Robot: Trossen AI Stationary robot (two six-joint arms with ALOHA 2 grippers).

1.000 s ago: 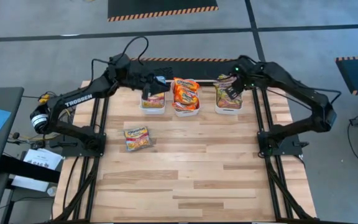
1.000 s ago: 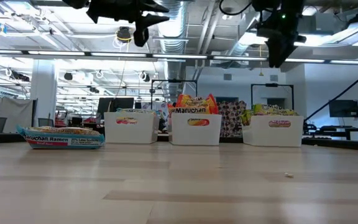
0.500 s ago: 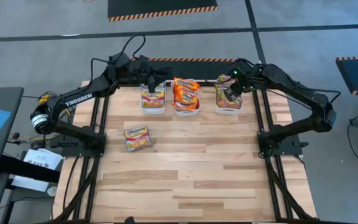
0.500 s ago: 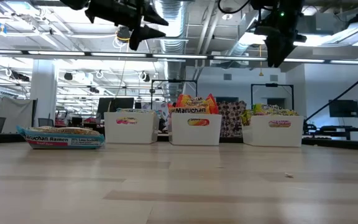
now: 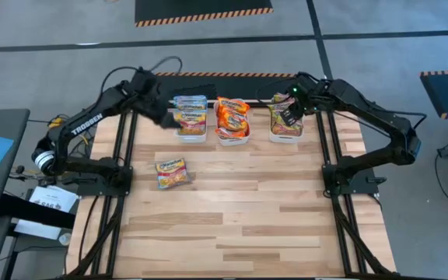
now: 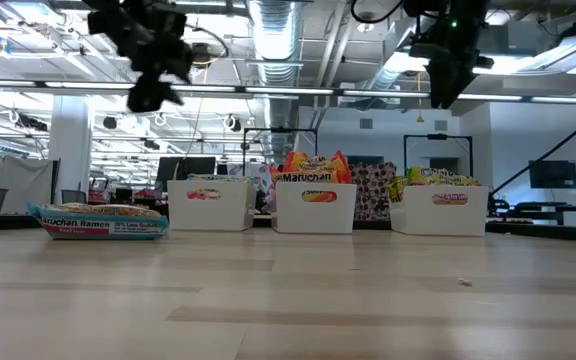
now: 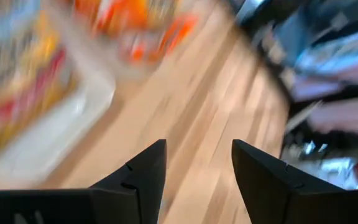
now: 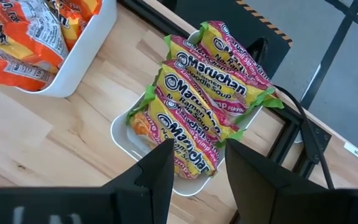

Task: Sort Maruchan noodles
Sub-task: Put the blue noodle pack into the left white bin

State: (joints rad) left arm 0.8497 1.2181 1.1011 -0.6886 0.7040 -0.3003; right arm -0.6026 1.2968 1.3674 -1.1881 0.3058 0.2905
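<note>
Three white bins stand in a row at the table's far side. The left bin [image 5: 190,132] holds blue-pale Maruchan noodles [image 5: 190,109], the middle bin [image 5: 232,140] orange-red ones [image 5: 232,115], and the right bin [image 8: 124,134] green-pink ones [image 8: 204,93]. One more packet [image 5: 171,172] lies flat on the table, near the left side. My left gripper [image 5: 169,119] hangs open and empty just left of the left bin. My right gripper [image 8: 197,146] hangs open and empty above the right bin.
The wooden tabletop [image 5: 263,210] stretches bare from the bins to the near edge, except for the loose packet at the left. Both arm frames [image 5: 119,179] flank it on the left and right. In the low view the loose packet [image 6: 98,220] lies left of the bins [image 6: 208,205].
My left gripper has swung from above the left bin toward the table's left edge, sinking a little and turning as it went. The packets in the left bin now show uncovered. My right gripper has stayed above the right bin.
</note>
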